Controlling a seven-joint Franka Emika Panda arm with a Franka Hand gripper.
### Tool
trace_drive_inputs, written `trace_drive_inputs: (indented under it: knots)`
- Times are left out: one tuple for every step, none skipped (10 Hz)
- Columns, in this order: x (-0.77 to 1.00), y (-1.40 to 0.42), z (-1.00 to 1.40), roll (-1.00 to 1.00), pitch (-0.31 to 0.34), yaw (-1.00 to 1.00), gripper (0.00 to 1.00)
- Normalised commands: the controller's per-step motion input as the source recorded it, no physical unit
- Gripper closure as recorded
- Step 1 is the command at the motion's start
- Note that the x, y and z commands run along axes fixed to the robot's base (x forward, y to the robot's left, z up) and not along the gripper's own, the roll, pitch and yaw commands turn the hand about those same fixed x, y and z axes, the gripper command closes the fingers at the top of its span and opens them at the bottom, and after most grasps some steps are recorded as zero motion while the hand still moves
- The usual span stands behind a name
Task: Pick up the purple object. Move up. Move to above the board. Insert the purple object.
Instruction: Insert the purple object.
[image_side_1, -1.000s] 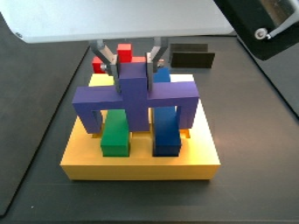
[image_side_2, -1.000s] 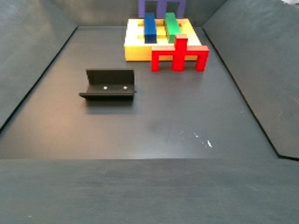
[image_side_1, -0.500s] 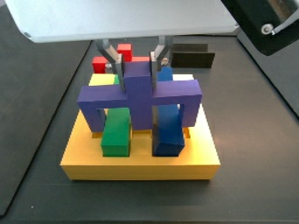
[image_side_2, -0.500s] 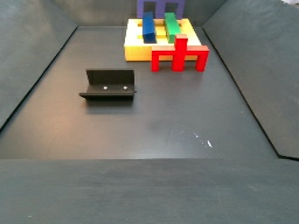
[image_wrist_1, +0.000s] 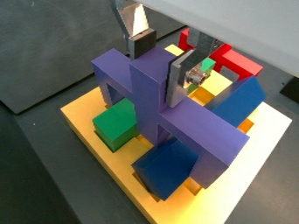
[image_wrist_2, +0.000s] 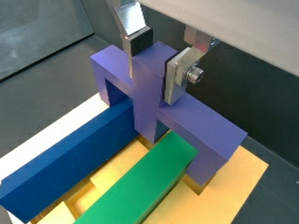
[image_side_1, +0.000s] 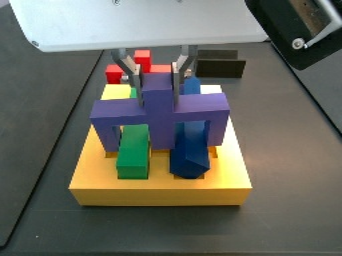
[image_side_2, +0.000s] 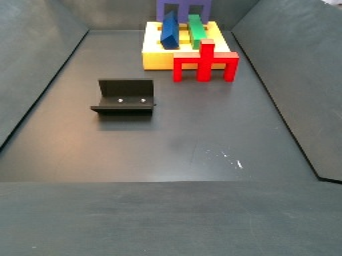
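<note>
The purple object (image_wrist_1: 138, 87) is held just above the yellow board (image_wrist_1: 84, 122), its bridge spanning the board and its legs down at the slab's sides in a side view (image_side_1: 154, 110). My gripper (image_wrist_1: 160, 68) sits on the top end of its central upright bar, one silver finger on each side, shut on it in both wrist views (image_wrist_2: 156, 66). From the side the gripper (image_side_1: 160, 72) hangs under the white wrist plate. In a side view only the purple object's (image_side_2: 181, 8) lower part shows at the frame edge.
A dark-blue bar (image_side_1: 191, 155) leans tilted in its slot under the bridge. A green block (image_side_1: 131, 155) lies beside it. A red cross-shaped block (image_side_2: 205, 65) stands against the board's edge (image_side_2: 158, 60). The fixture (image_side_2: 123, 98) stands apart on the dark floor.
The dark-blue bar has tipped up from lying flat to leaning under the bridge. The gripper and the purple object have barely shifted.
</note>
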Motion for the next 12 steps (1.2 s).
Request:
trace_drive_inputs:
  knots:
    - [0.0,-0.11,0.14,0.01,0.01,0.0,1.0]
    - [0.0,-0.07,0.26,0.0,0.0,0.0,1.0]
    - [0.0,-0.07,0.13,0.0,0.0,0.0,1.0]
    - [0.0,-0.03,0.12,0.0,0.0,0.0,1.0]
    - [0.0,-0.03,0.05,0.0,0.0,0.0,1.0]
    - [0.05,-0.02,0.0,0.0,0.0,0.01,1.0]
    - [0.05,0.0,0.0,0.0,0.0,0.0,1.0]
    - [0.11,0.0,0.0,0.0,0.006,0.0,1.0]
    - [0.05,0.0,0.2,0.0,0.049,0.0,1.0]
    - [0.01,0.0,0.27,0.09,0.069,0.0,1.0]
    - [0.07,-0.07,0.32,0.1,0.083,0.0,1.0]
    - [0.12,-0.08,0.24,0.07,0.077,0.0,1.0]
